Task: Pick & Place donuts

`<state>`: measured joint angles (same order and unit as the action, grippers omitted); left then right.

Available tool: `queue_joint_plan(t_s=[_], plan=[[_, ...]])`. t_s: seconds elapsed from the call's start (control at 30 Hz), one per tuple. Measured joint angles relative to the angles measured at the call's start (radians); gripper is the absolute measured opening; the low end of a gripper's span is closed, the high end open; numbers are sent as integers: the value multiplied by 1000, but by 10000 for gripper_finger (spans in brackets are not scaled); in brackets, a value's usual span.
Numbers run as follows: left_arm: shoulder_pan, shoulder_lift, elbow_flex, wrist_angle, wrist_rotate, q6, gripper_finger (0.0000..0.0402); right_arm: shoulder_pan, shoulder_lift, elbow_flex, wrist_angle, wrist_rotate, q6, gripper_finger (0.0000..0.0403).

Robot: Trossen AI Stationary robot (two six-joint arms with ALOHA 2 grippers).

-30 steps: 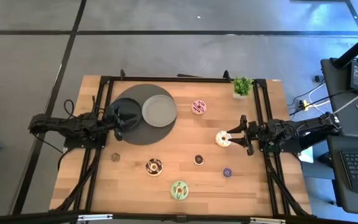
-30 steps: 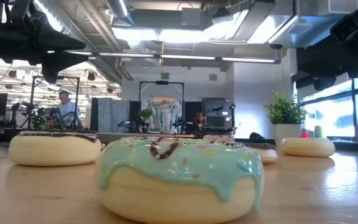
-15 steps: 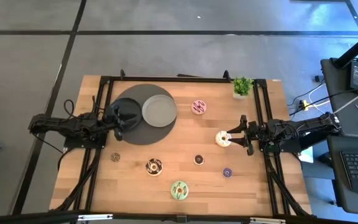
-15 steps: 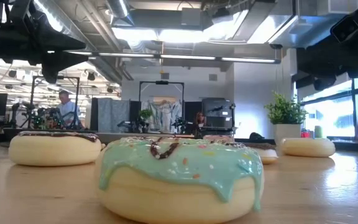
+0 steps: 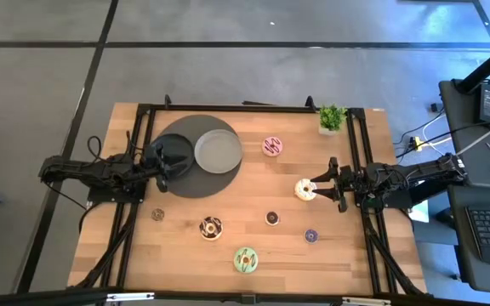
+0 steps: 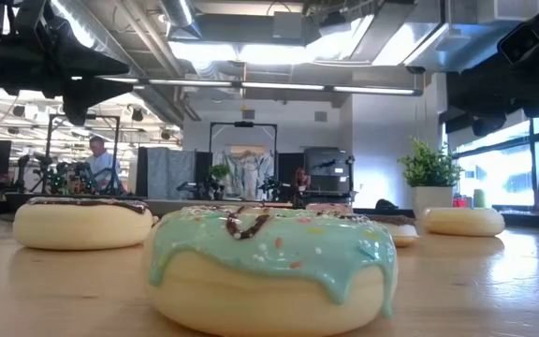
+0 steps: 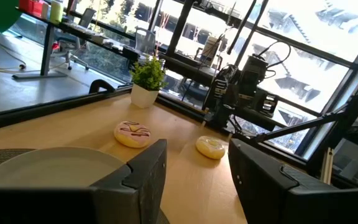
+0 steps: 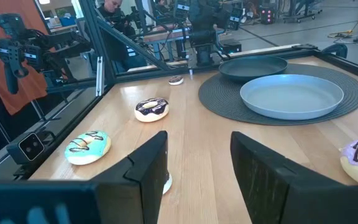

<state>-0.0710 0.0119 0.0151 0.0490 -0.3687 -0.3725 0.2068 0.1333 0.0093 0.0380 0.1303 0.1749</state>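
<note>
Several toy donuts lie flat on the wooden table: pink (image 5: pixel 272 146), cream-white (image 5: pixel 305 189), chocolate (image 5: pixel 211 227), green (image 5: pixel 245 260), a small chocolate one (image 5: pixel 272 218), a tiny purple one (image 5: pixel 311 236) and a tiny brown one (image 5: pixel 158 215). My right gripper (image 5: pixel 323 189) is open and raised, just right of the cream-white donut, whose edge (image 8: pixel 166 183) peeks out beside one finger. My left gripper (image 5: pixel 165 165) is open over the dark round disc (image 5: pixel 181 174), next to the grey plate (image 5: pixel 218 151).
A small potted plant (image 5: pixel 332 118) stands at the table's far right corner. Black frame rails (image 5: pixel 357 153) run along the table's left, right and far sides. The green donut (image 6: pixel 269 267) fills the low view, with the chocolate donut (image 6: pixel 82 223) behind it.
</note>
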Motion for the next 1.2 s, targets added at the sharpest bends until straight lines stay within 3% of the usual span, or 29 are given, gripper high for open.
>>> queue_joint_plan(t_s=[0.23, 0.4, 0.6, 0.97, 1.2], plan=[[0, 0, 0, 0, 0, 0, 169, 0, 0, 0, 1, 0, 56, 177], [0, 0, 0, 0, 0, 0, 169, 0, 0, 0, 1, 17, 0, 177], [0, 0, 0, 0, 0, 0, 169, 0, 42, 0, 27, 282, 75, 177], [2, 0, 0, 8, -68, 75, 169, 0, 77, 0, 36, 543, 136, 177], [2, 1, 0, 7, -88, -58, 169, 0, 77, 0, 36, 715, 164, 177]])
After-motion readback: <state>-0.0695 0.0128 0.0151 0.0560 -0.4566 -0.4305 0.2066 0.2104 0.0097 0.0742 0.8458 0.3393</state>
